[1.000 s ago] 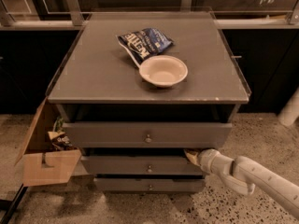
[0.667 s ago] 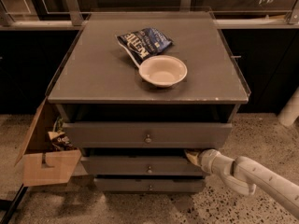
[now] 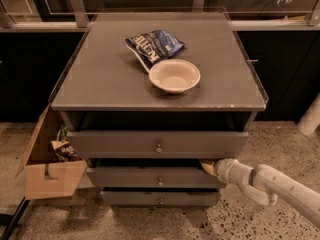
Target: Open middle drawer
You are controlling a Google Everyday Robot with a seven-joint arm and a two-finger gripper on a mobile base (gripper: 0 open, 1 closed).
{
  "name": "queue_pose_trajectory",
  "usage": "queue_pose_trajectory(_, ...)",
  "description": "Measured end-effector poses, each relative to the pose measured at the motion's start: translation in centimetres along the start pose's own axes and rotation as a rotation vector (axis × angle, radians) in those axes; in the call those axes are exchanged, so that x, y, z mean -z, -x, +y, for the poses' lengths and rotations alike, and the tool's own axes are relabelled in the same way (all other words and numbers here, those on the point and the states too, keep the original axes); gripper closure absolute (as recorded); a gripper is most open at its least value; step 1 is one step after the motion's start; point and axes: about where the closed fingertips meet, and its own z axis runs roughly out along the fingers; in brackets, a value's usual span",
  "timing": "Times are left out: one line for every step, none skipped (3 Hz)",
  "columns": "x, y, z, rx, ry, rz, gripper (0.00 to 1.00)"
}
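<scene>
The middle drawer (image 3: 130, 177) is the grey front with a small round knob (image 3: 159, 182), second of three in the grey cabinet. It stands slightly out, with a dark gap above it. My gripper (image 3: 207, 166) is at the drawer's right end, its tip in the gap at the top right corner of the front. The white arm (image 3: 270, 184) comes in from the lower right. The gripper is well to the right of the knob.
The taller top drawer (image 3: 157, 143) stands out above it, and the smallest drawer (image 3: 160, 198) is below. A cream bowl (image 3: 174, 75) and a blue chip bag (image 3: 154, 44) lie on the cabinet top (image 3: 100, 79). An open cardboard box (image 3: 52, 176) stands at the left on the speckled floor.
</scene>
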Motion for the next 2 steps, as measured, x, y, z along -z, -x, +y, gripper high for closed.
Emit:
queue_pose_trajectory(0.04, -0.08, -0.07, 0.009, 0.001, -0.001, 1.00)
queue_pose_trajectory(0.02, -0.26, 0.00, 0.009, 0.001, -0.001, 1.00)
